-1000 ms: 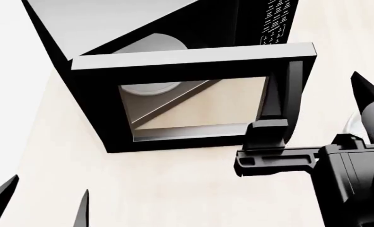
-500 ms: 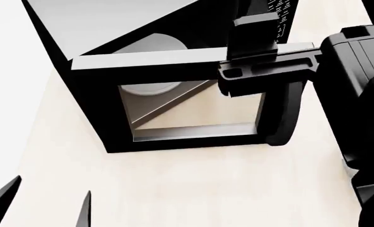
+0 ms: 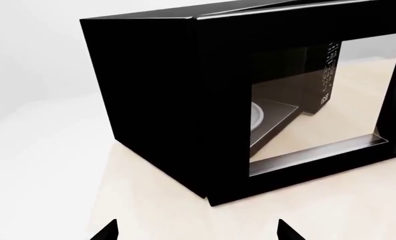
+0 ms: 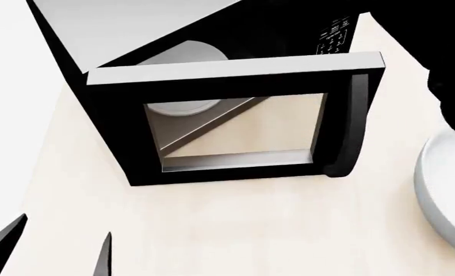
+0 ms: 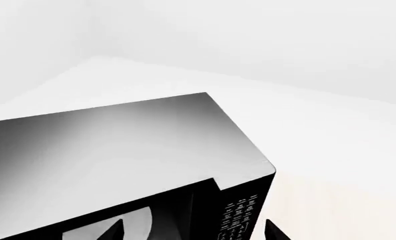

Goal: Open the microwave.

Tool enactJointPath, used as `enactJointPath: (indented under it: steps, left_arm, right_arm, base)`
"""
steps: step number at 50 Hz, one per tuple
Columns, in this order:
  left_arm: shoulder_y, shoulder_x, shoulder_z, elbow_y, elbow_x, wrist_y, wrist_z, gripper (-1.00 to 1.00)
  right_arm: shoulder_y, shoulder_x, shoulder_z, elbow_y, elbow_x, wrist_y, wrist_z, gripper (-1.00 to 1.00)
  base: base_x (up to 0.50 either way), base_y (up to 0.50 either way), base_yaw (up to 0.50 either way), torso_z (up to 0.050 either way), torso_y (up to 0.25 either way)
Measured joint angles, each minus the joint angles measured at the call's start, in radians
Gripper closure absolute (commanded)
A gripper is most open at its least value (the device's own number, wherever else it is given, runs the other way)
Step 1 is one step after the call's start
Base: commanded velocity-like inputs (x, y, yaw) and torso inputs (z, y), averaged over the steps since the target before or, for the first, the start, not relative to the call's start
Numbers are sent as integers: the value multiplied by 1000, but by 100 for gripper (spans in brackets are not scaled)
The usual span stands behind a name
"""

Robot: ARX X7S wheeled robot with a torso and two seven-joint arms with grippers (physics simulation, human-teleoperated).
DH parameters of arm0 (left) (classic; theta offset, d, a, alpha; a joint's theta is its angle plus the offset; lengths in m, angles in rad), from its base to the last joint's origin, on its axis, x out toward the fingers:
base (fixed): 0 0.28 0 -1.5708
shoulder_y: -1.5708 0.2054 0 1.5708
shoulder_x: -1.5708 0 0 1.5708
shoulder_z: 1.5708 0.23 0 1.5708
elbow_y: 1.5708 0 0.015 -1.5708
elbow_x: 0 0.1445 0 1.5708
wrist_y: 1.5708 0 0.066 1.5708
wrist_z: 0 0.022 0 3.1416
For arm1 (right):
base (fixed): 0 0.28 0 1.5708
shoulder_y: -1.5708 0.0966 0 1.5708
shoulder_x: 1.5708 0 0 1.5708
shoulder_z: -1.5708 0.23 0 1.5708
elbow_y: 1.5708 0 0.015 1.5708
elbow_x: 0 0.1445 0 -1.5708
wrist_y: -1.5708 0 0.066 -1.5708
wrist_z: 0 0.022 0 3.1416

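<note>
We see the pale countertop (image 4: pixel 235 230) carrying the microwave (image 4: pixel 135 34) at the centre, toward the back, and its windowed door (image 4: pixel 235 123) is swung wide open toward us. Through the glass we catch the white turntable plate (image 4: pixel 183 107), with the keypad (image 4: pixel 331 35) behind the door's edge. A grey bowl (image 4: pixel 442 192) sits at the right. Our left gripper (image 4: pixel 54 247) shows two spread fingertips, holding nothing. Our right gripper (image 5: pixel 191 230) hovers above the microwave's grey top, tips apart, empty.

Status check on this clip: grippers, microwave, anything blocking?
Left gripper low, open, empty. Right gripper above microwave, empty. Door swung open. Nothing blocking.
</note>
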Motion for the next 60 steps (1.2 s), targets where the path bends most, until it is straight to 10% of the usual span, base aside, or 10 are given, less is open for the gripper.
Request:
enactJointPath:
  steps: [60]
  left_arm:
    - [-1,-15,4,3,-18,8,-15,-100]
  right_arm:
    - [195,-189,-516,727,-465,-229,-516,-100]
  base:
    - [0,0,0,0,0]
